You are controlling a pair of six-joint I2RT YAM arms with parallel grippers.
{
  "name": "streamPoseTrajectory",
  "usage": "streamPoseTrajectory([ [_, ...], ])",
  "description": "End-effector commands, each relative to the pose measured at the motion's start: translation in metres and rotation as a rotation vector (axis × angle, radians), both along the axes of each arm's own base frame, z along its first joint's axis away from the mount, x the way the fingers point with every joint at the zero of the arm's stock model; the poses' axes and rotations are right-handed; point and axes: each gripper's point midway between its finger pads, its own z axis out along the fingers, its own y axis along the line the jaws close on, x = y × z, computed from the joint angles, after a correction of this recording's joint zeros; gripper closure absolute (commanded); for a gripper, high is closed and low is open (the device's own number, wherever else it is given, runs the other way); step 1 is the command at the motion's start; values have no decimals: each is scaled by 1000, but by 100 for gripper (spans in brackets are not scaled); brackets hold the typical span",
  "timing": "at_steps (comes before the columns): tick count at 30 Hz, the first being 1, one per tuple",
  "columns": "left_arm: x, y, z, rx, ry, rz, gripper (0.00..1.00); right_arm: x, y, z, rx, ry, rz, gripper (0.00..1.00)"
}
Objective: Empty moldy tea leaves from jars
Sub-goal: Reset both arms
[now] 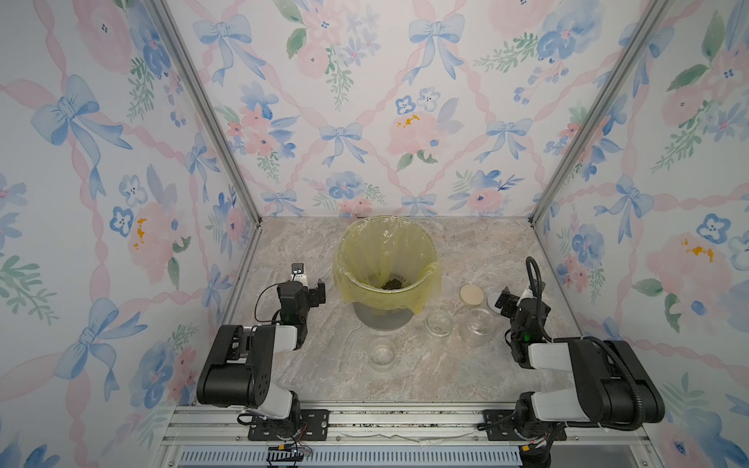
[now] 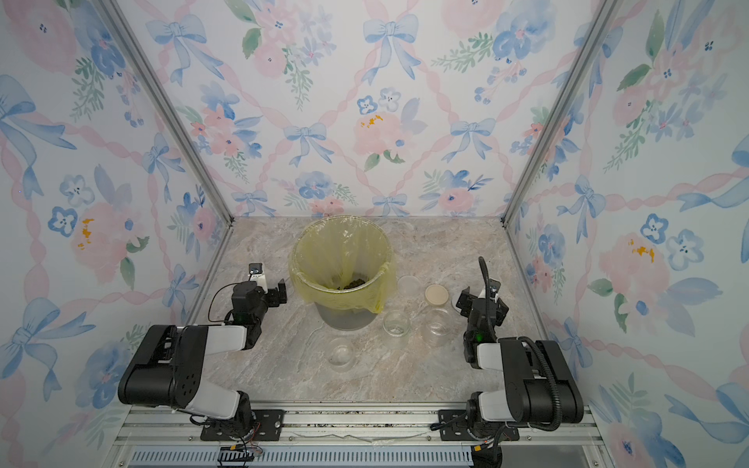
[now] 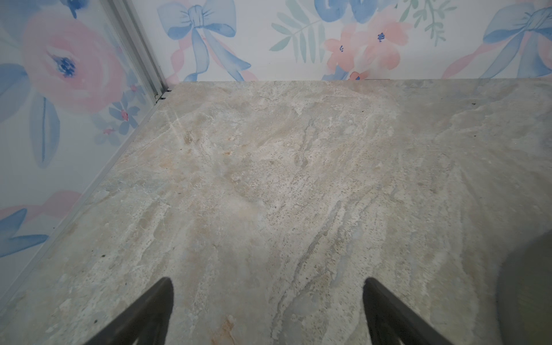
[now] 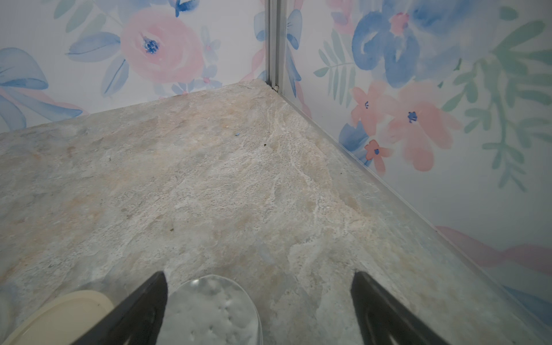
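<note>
Three small clear jars stand upright and lidless on the marble table in both top views: one at the front point(image 1: 382, 353), one in the middle point(image 1: 439, 326) and one further right point(image 1: 477, 326). They look see-through with no clump inside. The moldy tea leaves point(image 1: 392, 284) lie as a dark clump at the bottom of the yellow-lined bin point(image 1: 421, 247). My left gripper point(image 1: 312, 289) hangs open left of the bin, over bare marble point(image 3: 268, 179). Right of the jars, my right gripper point(image 1: 512, 302) is open with nothing in it, above a silver-grey round lid point(image 4: 215, 310).
A tan round lid point(image 1: 472, 294) lies behind the right jar and shows beside my right gripper point(image 4: 59, 313). A clear lid point(image 2: 408, 285) lies next to the bin. Floral walls close in the left, back and right sides.
</note>
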Motion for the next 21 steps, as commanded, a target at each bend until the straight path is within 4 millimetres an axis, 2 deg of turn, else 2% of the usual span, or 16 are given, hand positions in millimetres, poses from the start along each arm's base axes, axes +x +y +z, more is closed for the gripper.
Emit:
streamPoseTrajectory([
  [1,2,-7,12,21,-74,-38,2,12,13,25,-30,-94,62,4],
  [5,-19,-6,18,38,-171,-20,2,13,29,23,-68,-100,134,3],
  [7,-27,-12,21,77,-226,-16,2,14,33,16,-69,-99,154,3],
  [10,-14,-5,13,44,-157,-7,2,16,31,16,-77,-142,139,4],
  [13,-10,-1,10,-4,-139,-27,2,27,23,8,-54,-25,102,3],
  [15,-11,-1,10,-3,-137,-26,2,44,35,4,-86,51,153,3],
  [16,-11,-1,11,-3,-139,-25,2,46,43,4,-104,60,181,3],
  [21,-12,-2,11,0,-143,-27,2,46,42,3,-96,61,184,3],
])
